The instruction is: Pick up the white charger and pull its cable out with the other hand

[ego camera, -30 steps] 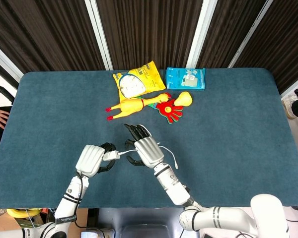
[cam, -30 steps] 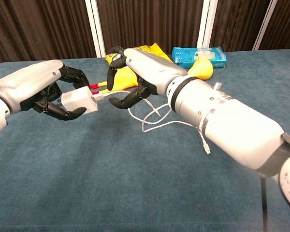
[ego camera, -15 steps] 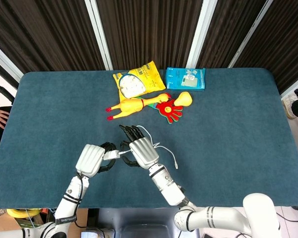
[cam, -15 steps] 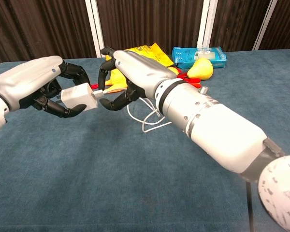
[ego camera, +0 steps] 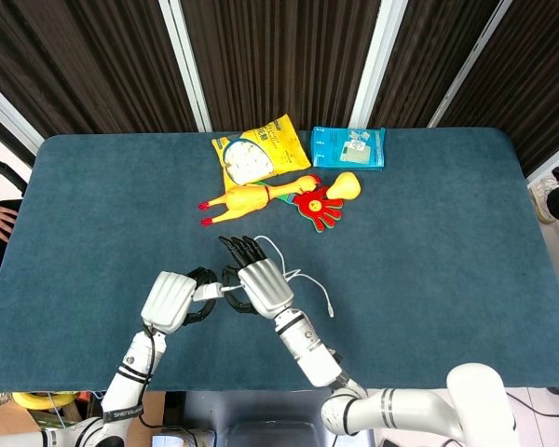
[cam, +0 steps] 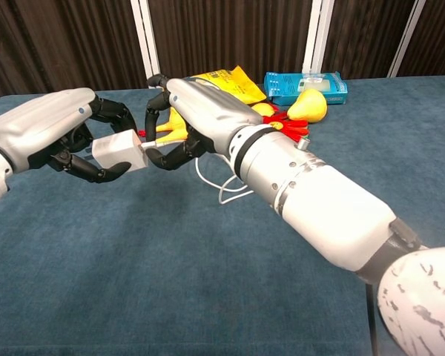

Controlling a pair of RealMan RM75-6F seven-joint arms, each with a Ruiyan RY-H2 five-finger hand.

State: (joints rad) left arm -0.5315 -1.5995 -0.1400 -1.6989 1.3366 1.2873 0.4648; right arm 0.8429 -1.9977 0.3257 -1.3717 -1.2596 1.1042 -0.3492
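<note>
Currently the left hand (cam: 48, 137) is gripping the charger (cam: 119, 150) between its fingers. Right hand (cam: 189, 111) is pinching the cable (cam: 222, 185) at the charger's end; slack is trailing below its fingers.

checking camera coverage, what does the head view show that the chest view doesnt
Only the head view shows the whole table edge to edge, the full rubber chicken and the cable's free end lying on the cloth.

Only the chest view shows the white charger from the side, raised off the table in the left hand, with the right hand's fingers curled at its cable end.

Both show the two hands meeting at the charger, the right hand, the yellow snack bag and the blue packet.
</note>
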